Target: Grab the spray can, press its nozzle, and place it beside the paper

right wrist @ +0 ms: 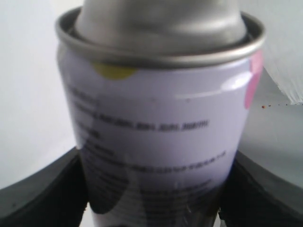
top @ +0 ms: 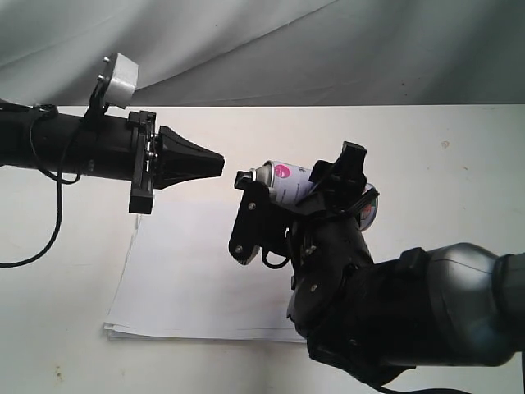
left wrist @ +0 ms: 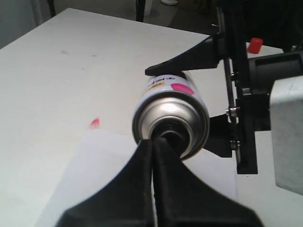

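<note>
Pick-up done: right tool [top: 295, 190] is clamped on the spray can [top: 283, 180]. The can is held off the counter [top: 426, 139], lying near-horizontal above the paper [top: 189, 279]. Left tool [left wrist: 152, 161], jaws pressed together, aims its tip at the nozzle [left wrist: 166, 137]. Contact can't be confirmed; the exterior view suggests a slim gap. Judgement: press imminent. Remaining: press, then set the can beside the paper.

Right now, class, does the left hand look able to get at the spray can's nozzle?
Probably yes: the right hand holds the spray can sideways, its nozzle pointing at the left hand's shut tips, with only open air between them.
</note>
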You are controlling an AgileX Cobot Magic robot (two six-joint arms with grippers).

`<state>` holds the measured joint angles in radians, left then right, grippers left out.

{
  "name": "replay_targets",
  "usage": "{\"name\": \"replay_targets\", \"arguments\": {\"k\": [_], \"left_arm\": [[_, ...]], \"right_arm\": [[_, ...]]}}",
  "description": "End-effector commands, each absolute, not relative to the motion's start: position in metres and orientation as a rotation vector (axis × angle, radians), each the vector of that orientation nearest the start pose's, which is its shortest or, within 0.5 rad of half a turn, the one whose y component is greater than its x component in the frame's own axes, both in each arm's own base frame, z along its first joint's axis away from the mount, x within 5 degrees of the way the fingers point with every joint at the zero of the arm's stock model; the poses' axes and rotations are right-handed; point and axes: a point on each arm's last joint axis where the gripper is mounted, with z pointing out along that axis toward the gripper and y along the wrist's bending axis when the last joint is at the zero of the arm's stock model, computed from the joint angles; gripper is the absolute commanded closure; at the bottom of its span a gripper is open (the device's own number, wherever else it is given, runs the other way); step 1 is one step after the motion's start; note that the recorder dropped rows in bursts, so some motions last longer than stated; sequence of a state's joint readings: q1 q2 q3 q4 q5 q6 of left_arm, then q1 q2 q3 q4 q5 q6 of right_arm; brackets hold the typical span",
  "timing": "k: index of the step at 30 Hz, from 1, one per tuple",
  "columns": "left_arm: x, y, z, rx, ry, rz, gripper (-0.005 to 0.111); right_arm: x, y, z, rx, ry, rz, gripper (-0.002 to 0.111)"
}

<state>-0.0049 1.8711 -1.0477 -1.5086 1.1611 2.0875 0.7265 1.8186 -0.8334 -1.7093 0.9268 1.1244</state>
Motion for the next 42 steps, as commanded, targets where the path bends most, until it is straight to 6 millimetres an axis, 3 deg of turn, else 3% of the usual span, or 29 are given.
{"name": "replay_targets", "arguments": {"k": [1,20,27,42], "left_arm": [[0.345,-0.089,0.193,1.128,1.681,-1.035,0.107],[0.348,-0.089,0.197,1.149,1.657,-1.036,0.107],[0.343,-0.106,0.197,1.194,1.636,-1.066,0.107],[0.345,-0.106,0.195,1.189,1.658,-1.033,0.107]], "right_arm": [[0.290,0.161,0.176,-0.981,1.842,-1.029,0.108],[0.290,0.161,0.176,-0.981,1.842,-1.029,0.108],[0.290,0.161,0.176,-0.981,1.842,-1.029,0.108],[0.290,0.161,0.176,-0.982,1.843,-1.027,0.108]]}}
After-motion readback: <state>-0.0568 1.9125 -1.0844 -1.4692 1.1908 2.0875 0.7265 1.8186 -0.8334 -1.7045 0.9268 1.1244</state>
